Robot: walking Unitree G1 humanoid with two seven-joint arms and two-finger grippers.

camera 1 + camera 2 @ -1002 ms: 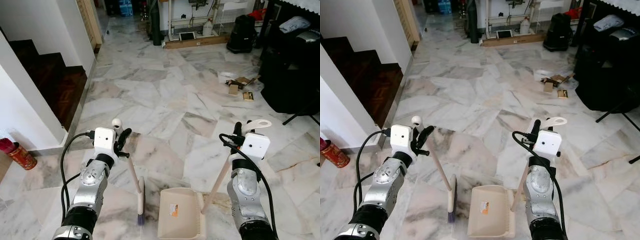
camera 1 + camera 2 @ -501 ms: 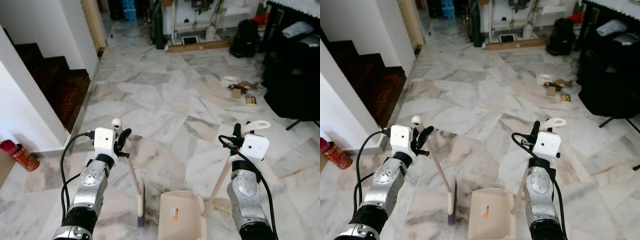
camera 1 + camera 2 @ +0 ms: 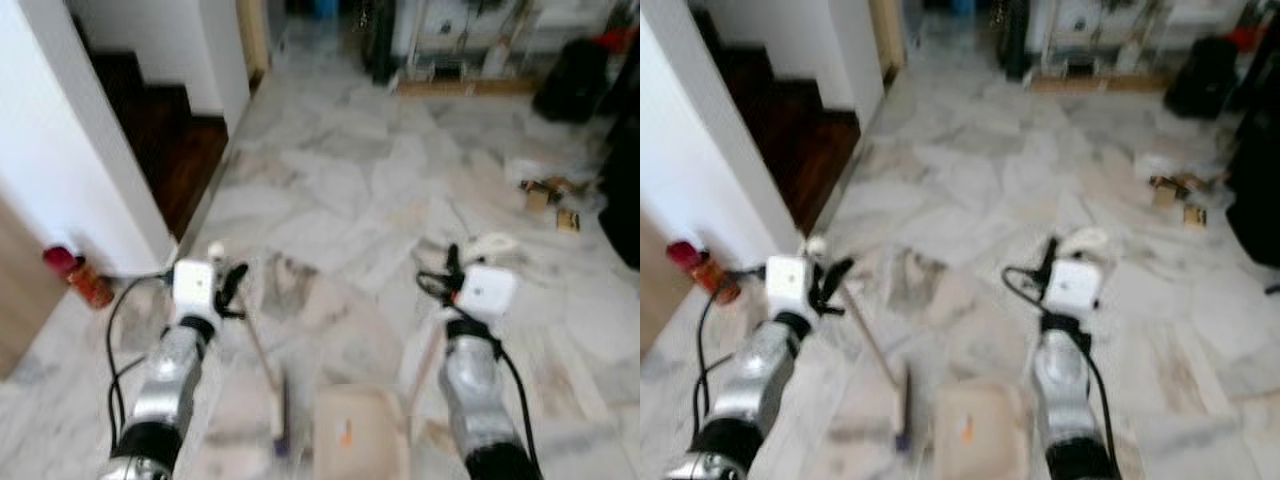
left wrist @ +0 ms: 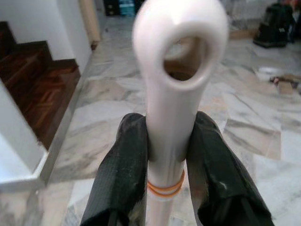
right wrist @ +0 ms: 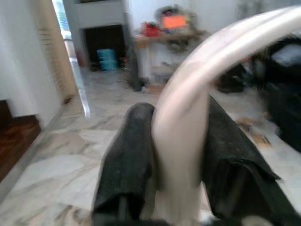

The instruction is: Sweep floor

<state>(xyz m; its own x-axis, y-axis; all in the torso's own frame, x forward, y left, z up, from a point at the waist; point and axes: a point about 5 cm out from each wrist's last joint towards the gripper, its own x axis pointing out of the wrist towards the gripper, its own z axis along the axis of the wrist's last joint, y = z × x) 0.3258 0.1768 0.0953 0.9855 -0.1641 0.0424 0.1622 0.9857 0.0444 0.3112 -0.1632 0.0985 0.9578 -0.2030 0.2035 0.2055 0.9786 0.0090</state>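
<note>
Left gripper (image 4: 165,155) is clamped on the broom handle (image 4: 176,94) just below its ringed end; both fingers (image 4: 123,174) press the shaft. The broom head (image 3: 281,425) rests on the marble floor (image 3: 340,190), just beside the dustpan (image 3: 350,440). Right gripper (image 5: 181,155) is clamped on the dustpan handle (image 5: 188,108). Cardboard scraps (image 3: 548,190) lie well apart from the dustpan, beyond the right arm. Head views are blurred.

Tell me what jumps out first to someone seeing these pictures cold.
The two silver arms dominate the foreground: the left gripper is clamped on a white broom handle, the right gripper on the dustpan handle, with the cream dustpan on the marble floor between them. Next, small scraps of litter lie ahead to the right, and a dark wooden staircase rises at the left.
</note>
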